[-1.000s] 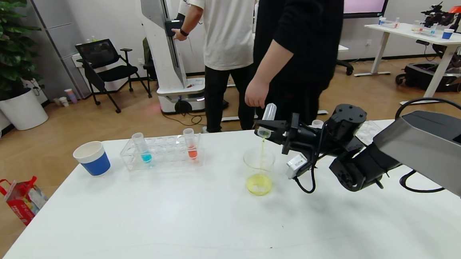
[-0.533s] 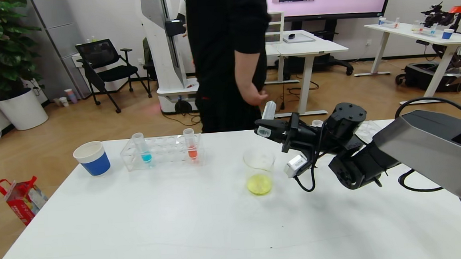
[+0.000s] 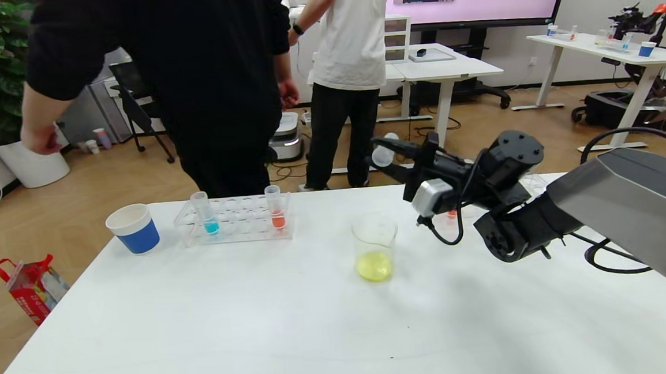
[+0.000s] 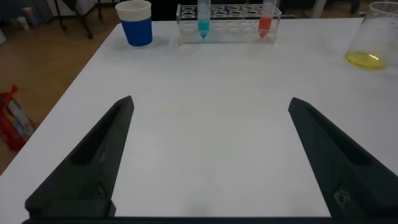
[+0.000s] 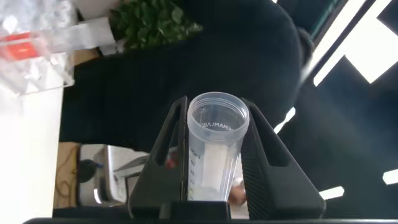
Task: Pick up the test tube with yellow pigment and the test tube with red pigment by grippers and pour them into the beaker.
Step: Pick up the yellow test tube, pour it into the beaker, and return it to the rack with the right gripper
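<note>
Right gripper (image 3: 386, 152), jaws pinching the emptied tube (image 3: 382, 156), has lifted clear of the beaker (image 3: 375, 248); pouring has ceased. Left gripper (image 4: 208, 162) jaws spread.

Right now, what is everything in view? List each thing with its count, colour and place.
Table: one, white, under everything.
Beaker: one, clear, yellow liquid at the bottom, table centre.
Racks: two, clear, one far left of the beaker, one behind the right gripper.
Red tubes: two, one upright in the left rack's right end, one in the right rack.
Cyan tube: one, upright in the left rack's left end.
Paper cup: one, blue and white, left of the left rack.
Emptied tube: one, clear, in the right gripper.
Right gripper: shut on the emptied tube, above and right of the beaker.
Left gripper: open, over bare table.
</note>
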You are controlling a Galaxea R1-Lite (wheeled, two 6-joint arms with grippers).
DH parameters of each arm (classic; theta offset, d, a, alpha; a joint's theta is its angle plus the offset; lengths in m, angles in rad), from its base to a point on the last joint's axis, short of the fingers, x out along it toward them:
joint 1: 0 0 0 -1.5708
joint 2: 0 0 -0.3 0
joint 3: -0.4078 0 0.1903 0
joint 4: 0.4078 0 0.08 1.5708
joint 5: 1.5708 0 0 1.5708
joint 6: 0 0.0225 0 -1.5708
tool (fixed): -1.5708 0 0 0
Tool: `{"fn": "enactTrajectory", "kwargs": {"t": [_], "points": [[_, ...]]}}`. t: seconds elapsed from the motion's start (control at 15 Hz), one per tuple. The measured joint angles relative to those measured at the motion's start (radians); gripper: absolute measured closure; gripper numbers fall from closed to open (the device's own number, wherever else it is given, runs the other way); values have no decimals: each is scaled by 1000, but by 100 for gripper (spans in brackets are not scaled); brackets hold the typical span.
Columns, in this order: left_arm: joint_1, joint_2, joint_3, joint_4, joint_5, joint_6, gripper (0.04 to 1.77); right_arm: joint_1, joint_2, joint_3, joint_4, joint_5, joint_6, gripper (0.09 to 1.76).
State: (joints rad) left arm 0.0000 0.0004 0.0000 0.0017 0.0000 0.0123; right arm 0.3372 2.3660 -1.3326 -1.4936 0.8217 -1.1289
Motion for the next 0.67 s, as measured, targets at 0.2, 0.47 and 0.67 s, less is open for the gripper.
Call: {"fn": "enactTrajectory", "kwargs": {"t": [0.2, 0.47, 0.67], "points": [[0, 0, 0, 0, 0, 0, 8, 7, -65, 54, -60, -276, 318, 135], [0, 0, 0, 0, 0, 0, 8, 26, -147, 176, -61, -642, 687, 135], [0, 0, 0, 0, 0, 0, 8, 30, -200, 243, 16, -790, 898, 135]]}}
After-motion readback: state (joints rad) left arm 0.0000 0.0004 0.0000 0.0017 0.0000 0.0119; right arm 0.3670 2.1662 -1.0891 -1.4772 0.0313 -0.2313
